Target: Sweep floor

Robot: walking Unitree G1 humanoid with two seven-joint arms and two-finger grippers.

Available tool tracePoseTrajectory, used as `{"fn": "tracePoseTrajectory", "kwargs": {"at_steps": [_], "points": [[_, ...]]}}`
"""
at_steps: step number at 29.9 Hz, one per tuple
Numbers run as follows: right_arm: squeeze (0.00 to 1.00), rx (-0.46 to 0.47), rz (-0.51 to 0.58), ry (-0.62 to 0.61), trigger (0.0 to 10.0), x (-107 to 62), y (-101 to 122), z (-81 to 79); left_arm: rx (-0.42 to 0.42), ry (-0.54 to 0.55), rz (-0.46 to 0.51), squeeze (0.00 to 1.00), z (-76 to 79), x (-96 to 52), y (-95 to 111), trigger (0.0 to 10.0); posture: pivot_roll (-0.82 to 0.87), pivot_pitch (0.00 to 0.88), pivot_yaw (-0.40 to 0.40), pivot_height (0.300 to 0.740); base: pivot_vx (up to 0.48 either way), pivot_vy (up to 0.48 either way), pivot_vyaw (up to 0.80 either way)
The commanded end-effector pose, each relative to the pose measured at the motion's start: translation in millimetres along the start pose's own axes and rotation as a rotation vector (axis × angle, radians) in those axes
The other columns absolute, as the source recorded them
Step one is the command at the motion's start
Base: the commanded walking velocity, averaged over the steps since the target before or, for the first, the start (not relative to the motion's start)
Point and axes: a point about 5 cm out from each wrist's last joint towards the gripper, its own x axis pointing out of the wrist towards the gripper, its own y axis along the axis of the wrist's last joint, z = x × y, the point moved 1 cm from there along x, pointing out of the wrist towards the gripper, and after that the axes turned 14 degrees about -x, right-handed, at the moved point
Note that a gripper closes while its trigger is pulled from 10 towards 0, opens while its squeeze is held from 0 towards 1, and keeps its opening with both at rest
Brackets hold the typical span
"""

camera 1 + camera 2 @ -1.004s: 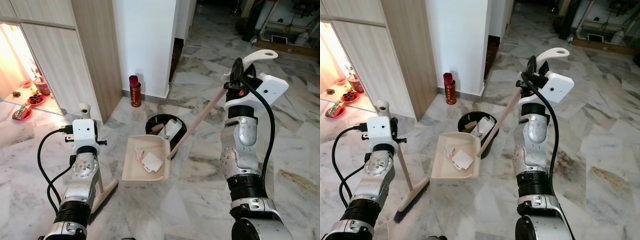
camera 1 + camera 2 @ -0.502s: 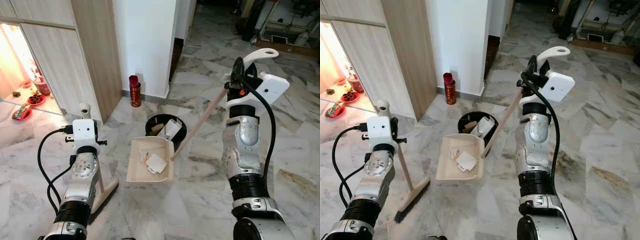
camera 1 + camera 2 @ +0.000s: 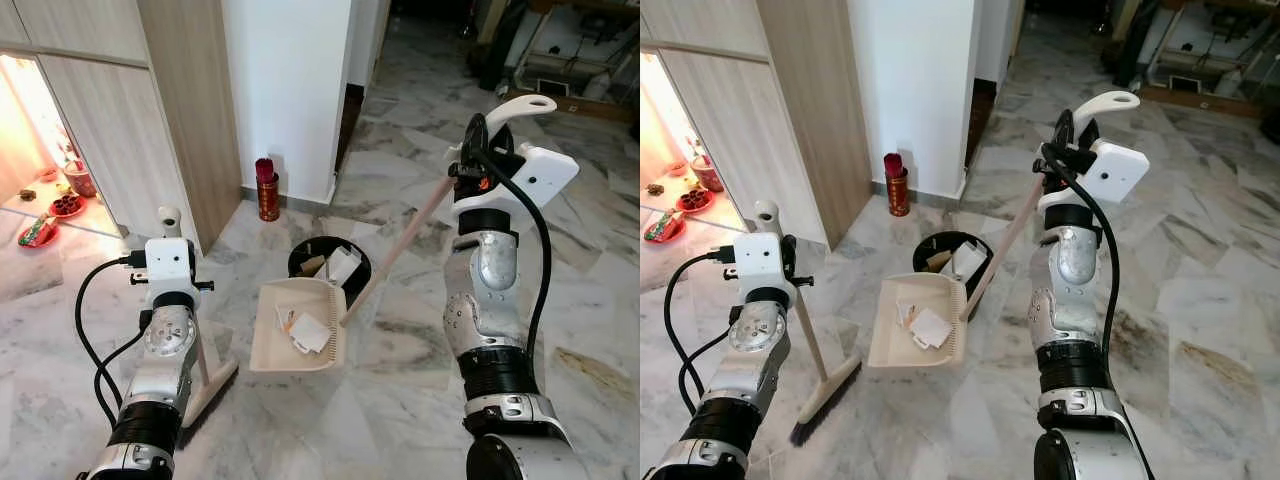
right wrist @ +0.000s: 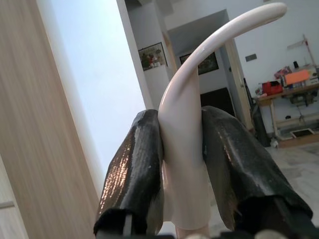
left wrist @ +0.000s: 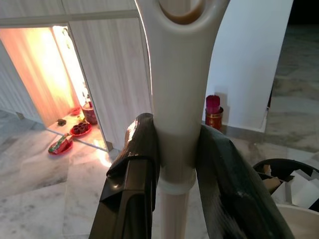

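Right eye view: loaded dustpan (image 3: 917,326) is gripped by right gripper (image 4: 180,149) at bin's (image 3: 951,262) 6 o'clock; broom (image 5: 175,94) is clamped by left gripper (image 5: 177,164).

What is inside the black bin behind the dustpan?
The black bin holds white paper and brownish scraps near its top. The dustpan in front covers its lower side, and anything deeper is hidden.

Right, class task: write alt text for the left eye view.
The right hand holds a long-handled dustpan of paper scraps beside a black bin on marble floor. The left hand holds a broom upright.
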Motion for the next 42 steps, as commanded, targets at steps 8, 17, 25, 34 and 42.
{"fn": "tracePoseTrajectory", "kwargs": {"at_steps": [8,17,25,34,42], "points": [[0.00,0.021,0.090,-0.002,10.0,10.5,22.7,-1.3,-0.005,-0.015,0.044,0.00,4.4,3.7,10.5,10.0,0.15,0.000,-0.057,0.740,0.364,0.000,0.00],[0.00,0.031,0.122,0.008,10.0,12.8,30.4,-4.1,-0.006,-0.013,0.046,0.00,4.5,4.0,10.7,10.0,0.15,0.000,-0.058,0.740,0.373,0.000,0.00],[0.00,0.029,0.147,0.066,10.0,14.3,36.4,-14.5,-0.010,-0.007,0.048,0.00,4.4,3.7,10.6,10.0,0.15,0.000,-0.064,0.740,0.374,0.000,0.00],[0.00,0.039,0.157,0.085,10.0,16.2,40.2,-18.6,-0.011,-0.002,0.045,0.00,4.0,3.1,9.7,10.0,0.16,0.000,-0.069,0.740,0.375,0.000,0.00],[0.00,0.039,0.157,0.085,10.0,16.2,40.2,-18.6,-0.011,-0.002,0.045,0.00,4.0,3.1,9.7,10.0,0.16,0.000,-0.069,0.740,0.375,0.000,0.00]]}}
